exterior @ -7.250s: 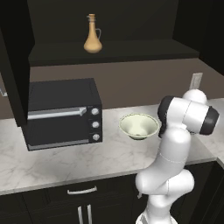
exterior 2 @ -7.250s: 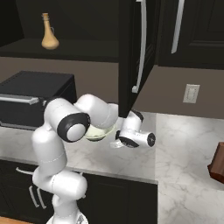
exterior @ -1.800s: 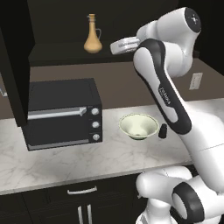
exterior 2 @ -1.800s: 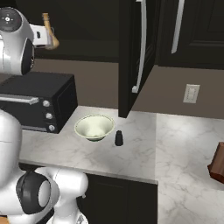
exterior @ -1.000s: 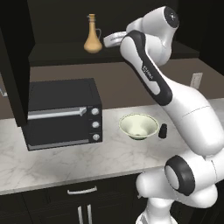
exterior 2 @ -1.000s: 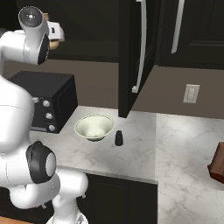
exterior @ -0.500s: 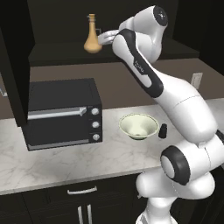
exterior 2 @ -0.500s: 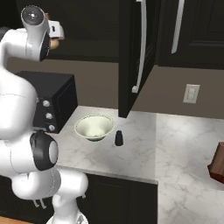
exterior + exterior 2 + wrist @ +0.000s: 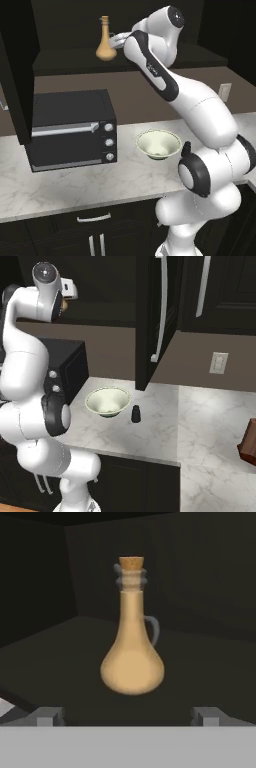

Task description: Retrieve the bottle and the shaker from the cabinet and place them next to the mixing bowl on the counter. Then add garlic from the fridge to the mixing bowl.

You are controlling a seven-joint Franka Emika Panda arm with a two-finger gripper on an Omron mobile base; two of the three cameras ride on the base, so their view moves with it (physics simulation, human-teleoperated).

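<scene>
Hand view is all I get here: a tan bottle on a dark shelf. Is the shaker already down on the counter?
Observer: Yes, the shaker stands on the counter, just beside the mixing bowl.
Operator: Anything in the bowl?
Observer: It looks empty from the left base view.
Operator: What sits below the bottle's shelf?
Observer: A black toaster oven on the counter, left of the bowl.
</scene>
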